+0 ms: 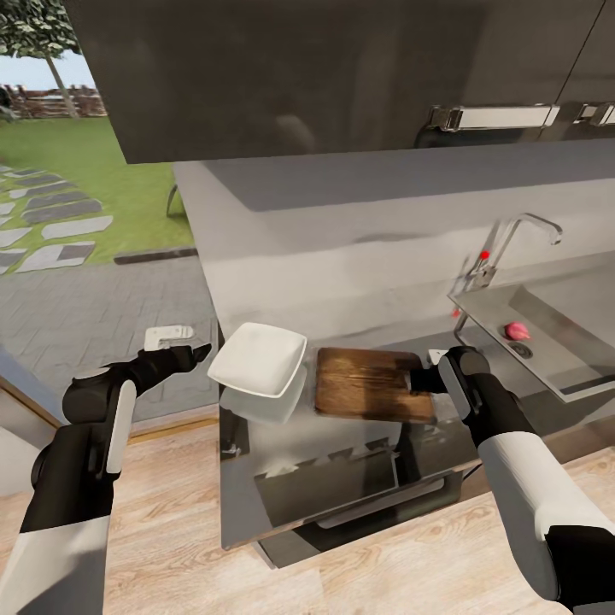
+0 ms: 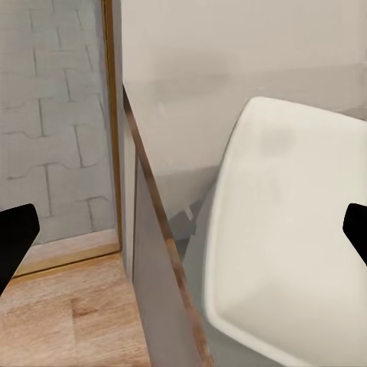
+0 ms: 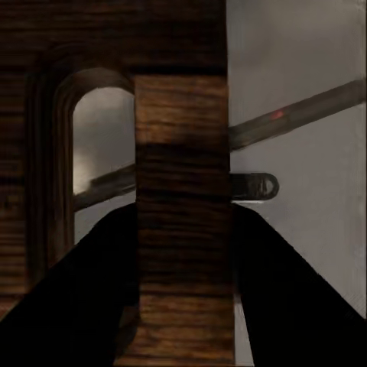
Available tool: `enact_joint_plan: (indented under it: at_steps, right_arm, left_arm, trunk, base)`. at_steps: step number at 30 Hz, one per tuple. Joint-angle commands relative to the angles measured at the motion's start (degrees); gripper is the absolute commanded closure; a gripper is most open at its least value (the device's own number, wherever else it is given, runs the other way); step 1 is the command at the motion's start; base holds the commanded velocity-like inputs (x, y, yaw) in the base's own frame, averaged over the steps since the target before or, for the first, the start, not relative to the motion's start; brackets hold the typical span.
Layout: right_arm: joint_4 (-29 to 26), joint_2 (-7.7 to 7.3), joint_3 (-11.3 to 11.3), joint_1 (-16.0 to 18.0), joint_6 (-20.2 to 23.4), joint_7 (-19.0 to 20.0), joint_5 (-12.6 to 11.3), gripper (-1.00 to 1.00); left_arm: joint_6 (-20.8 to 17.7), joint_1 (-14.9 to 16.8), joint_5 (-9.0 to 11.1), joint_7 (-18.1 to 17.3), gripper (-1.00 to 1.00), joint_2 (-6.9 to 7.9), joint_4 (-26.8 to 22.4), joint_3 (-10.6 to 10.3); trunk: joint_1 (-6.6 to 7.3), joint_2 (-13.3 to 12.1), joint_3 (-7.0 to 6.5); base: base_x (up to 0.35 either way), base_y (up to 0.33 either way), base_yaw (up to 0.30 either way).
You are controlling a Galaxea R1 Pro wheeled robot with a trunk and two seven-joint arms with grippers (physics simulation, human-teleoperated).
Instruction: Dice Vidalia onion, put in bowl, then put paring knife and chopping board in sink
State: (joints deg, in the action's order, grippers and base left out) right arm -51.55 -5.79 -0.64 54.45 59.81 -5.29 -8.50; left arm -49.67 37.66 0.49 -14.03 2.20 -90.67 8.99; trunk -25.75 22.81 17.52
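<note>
The left gripper (image 1: 198,349) hangs spread beside one white bowl (image 1: 257,359) on the countertop (image 1: 359,273). Right of it, one chopping board (image 1: 369,384) is pinched at its handle end by the right gripper (image 1: 424,380). One Vidalia onion (image 1: 516,330) lies in the sink (image 1: 555,359), far right.

No readable text, labels, brand names, numbers or signs anywhere: none on the cabinets, the walls, or any object standing on the grey kitchen surface.
</note>
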Motion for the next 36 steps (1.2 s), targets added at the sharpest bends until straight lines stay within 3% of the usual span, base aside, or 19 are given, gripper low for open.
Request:
enact_joint_plan:
  at_steps: [1, 26, 36]
  right_arm:
    - [0.0, -0.01, 0.0, 0.0, 0.2, -0.6, -1.4, 1.00]
    - [0.0, -0.01, 0.0, 0.0, 0.2, -0.6, -1.4, 1.00]
    - [0.0, -0.01, 0.0, 0.0, 0.2, -0.6, -1.4, 1.00]
  left_arm:
    - [-0.3, 0.1, 0.0, -0.2, -1.00, -0.01, 0.0, 0.1]
    - [-0.3, 0.1, 0.0, -0.2, -1.00, -0.01, -0.1, 0.0]
    - [-0.3, 0.1, 0.0, -0.2, -1.00, -0.23, -0.1, 0.0]
  trunk:
    - [-0.03, 0.1, 0.11]
    - [-0.03, 0.1, 0.11]
    - [-0.03, 0.1, 0.11]
  base:
    - [0.000, 0.000, 0.000]
    - [-0.003, 0.000, 0.000]
    - [-0.203, -0.020, 0.000]
